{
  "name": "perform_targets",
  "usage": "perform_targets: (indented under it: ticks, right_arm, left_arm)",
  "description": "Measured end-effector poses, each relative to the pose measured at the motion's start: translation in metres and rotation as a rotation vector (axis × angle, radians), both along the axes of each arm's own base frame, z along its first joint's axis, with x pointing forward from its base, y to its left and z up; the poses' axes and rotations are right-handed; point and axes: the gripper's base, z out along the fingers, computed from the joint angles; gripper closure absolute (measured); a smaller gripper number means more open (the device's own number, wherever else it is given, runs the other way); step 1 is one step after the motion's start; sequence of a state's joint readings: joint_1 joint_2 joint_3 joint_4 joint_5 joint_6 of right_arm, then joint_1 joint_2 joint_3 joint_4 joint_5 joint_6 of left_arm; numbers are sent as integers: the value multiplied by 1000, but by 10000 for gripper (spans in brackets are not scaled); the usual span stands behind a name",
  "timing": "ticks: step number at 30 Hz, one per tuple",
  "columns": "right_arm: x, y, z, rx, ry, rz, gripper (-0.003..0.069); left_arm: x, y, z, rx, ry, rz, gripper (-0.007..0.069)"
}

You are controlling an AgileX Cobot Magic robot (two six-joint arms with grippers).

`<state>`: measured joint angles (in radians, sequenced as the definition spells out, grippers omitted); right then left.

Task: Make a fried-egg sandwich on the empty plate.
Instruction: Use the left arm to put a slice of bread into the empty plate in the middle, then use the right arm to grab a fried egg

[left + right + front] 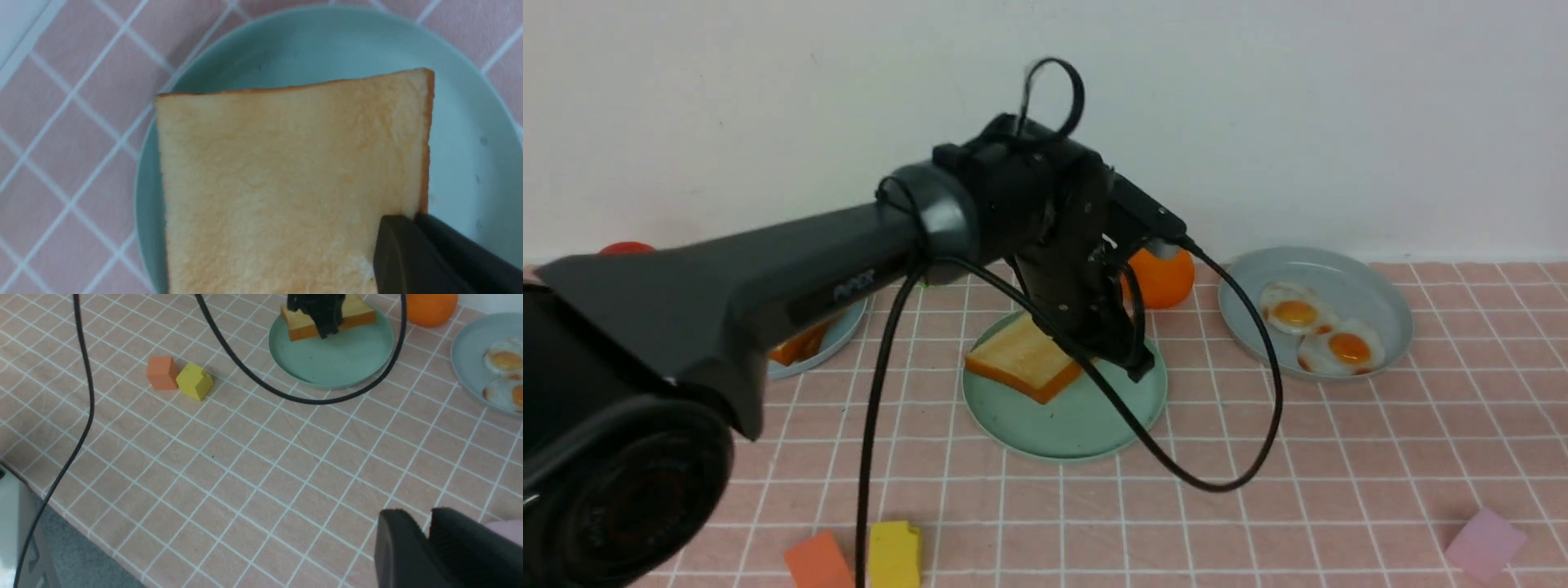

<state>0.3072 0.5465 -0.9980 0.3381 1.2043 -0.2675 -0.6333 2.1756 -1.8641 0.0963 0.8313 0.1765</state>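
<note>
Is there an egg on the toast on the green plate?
No: the toast has a bare top in the left wrist view, and both eggs lie on the grey plate.

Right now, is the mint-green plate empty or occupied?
Occupied: one toast slice lies over the far half of the plate, with the left gripper at one edge. Nothing else.

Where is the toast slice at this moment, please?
In the front view the toast is at the centre, over the back left part of the green plate, with the left gripper at one edge.
</note>
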Motion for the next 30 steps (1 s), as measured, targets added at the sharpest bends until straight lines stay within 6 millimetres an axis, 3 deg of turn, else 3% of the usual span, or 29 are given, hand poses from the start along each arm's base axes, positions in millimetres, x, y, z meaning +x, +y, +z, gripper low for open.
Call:
perform_targets:
  ticks: [10, 13, 17, 19, 21, 23, 25, 27, 29, 30]
  right_arm:
    - [-2, 1, -1, 0, 19, 11, 512]
    - [-2, 1, -1, 0, 20, 10, 510]
    - [-1, 1, -1, 12, 33, -4, 499]
    - [0, 0, -1, 13, 38, -13, 494]
    - [6, 0, -3, 9, 66, -41, 480]
    - [12, 1, -4, -1, 81, -54, 472]
    - [24, 4, -6, -13, 104, -68, 464]
    - [39, 8, -9, -23, 126, -81, 462]
    - [62, 13, -13, -34, 146, -100, 459]
    - [69, 15, -15, -40, 153, -106, 458]
  left_arm:
    - [5, -6, -17, -27, -1, 1, 615]
    - [5, -7, -17, -39, 11, 6, 547]
    - [1, -8, -15, -76, 55, 22, 347]
    - [0, -8, -12, -75, 57, 22, 297]
    - [-6, -4, 5, -86, 61, 26, 186]
    - [-12, 0, 25, -101, 61, 42, 148]
    - [-23, 7, 61, -141, 51, 82, 151]
    - [-36, 17, 98, -197, 29, 118, 216]
    - [-67, 37, 160, -303, -15, 144, 371]
    - [-73, 40, 170, -322, -18, 146, 423]
